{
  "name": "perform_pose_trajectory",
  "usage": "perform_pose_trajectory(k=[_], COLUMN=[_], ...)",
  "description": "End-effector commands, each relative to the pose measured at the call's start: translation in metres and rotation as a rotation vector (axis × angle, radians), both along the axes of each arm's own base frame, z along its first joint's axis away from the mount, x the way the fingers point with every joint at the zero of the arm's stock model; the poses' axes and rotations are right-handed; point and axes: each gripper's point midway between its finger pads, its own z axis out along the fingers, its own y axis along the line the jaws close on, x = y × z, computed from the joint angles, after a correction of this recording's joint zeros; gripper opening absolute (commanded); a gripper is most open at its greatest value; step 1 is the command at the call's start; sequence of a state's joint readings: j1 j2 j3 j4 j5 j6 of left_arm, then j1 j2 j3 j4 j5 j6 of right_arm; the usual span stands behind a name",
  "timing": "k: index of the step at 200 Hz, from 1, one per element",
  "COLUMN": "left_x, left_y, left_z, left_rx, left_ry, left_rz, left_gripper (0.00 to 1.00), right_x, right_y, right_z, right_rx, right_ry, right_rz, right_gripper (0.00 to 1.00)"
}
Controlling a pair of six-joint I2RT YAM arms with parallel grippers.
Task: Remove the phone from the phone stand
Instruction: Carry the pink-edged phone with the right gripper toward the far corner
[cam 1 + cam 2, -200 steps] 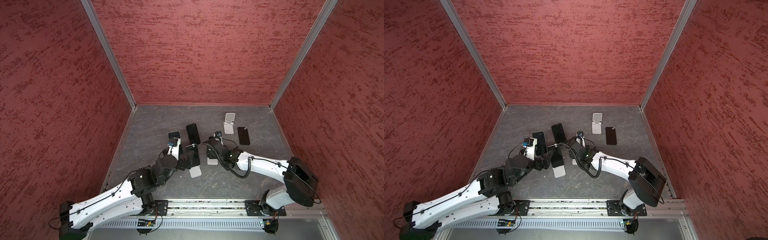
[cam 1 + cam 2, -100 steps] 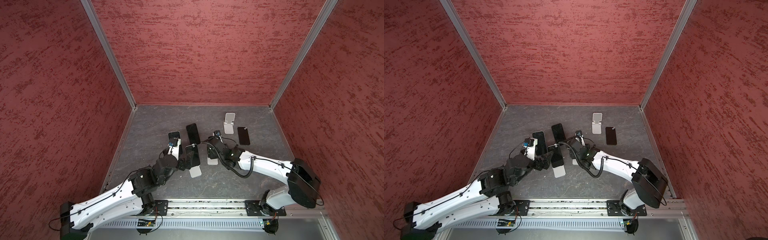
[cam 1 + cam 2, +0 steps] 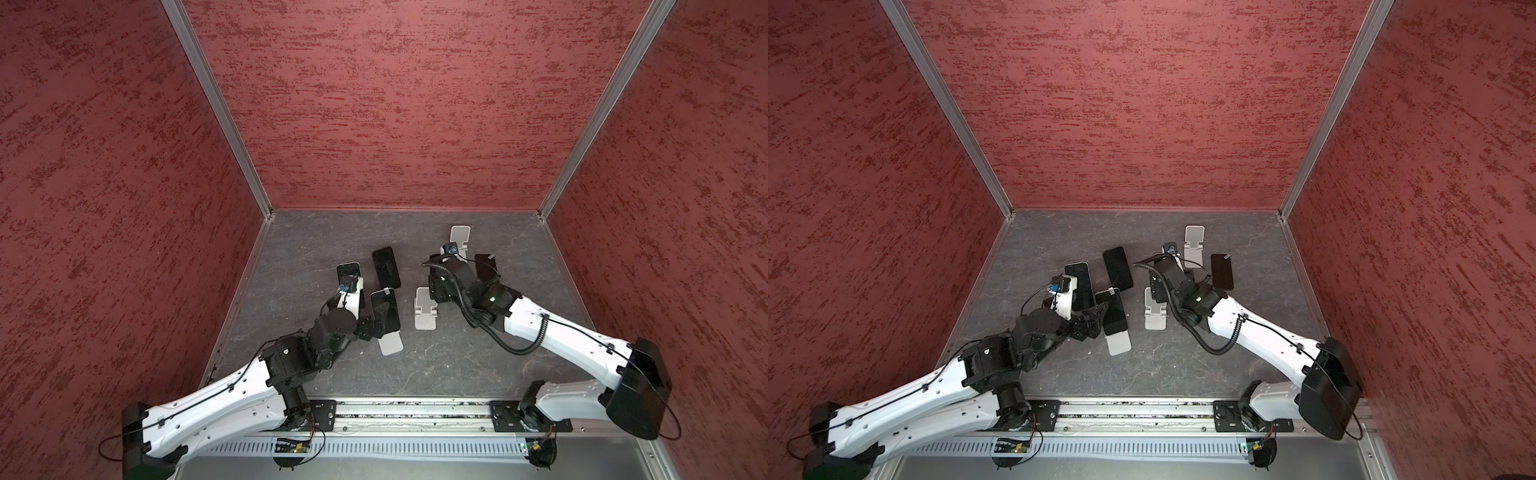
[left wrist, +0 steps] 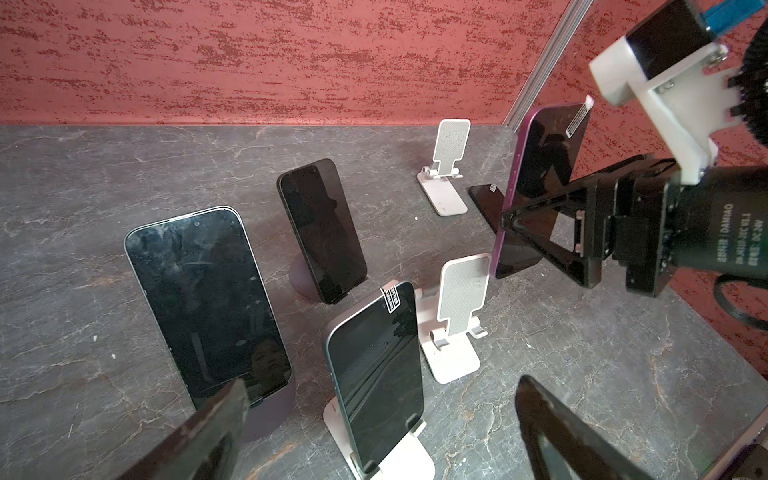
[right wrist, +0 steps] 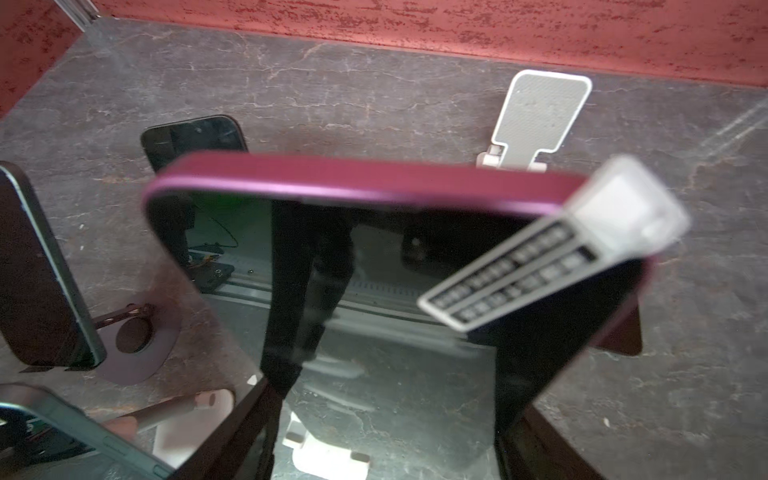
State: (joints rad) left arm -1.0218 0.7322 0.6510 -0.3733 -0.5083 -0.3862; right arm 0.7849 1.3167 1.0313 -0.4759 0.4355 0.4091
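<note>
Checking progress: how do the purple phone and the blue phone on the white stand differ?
The purple phone is off the table, clamped in the right hand; the blue phone leans on its white stand. Frames: purple versus pale blue. Both screens are dark, with a sticker tab.

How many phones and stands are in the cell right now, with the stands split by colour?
Phones: 5
White stands: 3
Purple stands: 2
Total: 10
</note>
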Motion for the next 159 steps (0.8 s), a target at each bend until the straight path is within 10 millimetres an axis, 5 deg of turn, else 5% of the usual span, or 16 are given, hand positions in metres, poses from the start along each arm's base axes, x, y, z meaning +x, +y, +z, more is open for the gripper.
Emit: perform_pose_trajectory(k=[1,159], left_x=[0.003,0.006], left_y=[-0.004,-0.007], left_z=[0.011,0.007], left_rx=[-0.021,-0.015], left_ry=[-0.018,-0.008], left_rz=[-0.006,-0.006], left_gripper=[1.0,0.99], right_x=[0.002,0.033], right_y=[-0.014,-0.093], right_z=[0.018,-0.012], right_rx=[0.014,0.031], right_ry=[-0.029,0.085], right_rz=[-0.009,-0.134], right_gripper=[0.65,0.65])
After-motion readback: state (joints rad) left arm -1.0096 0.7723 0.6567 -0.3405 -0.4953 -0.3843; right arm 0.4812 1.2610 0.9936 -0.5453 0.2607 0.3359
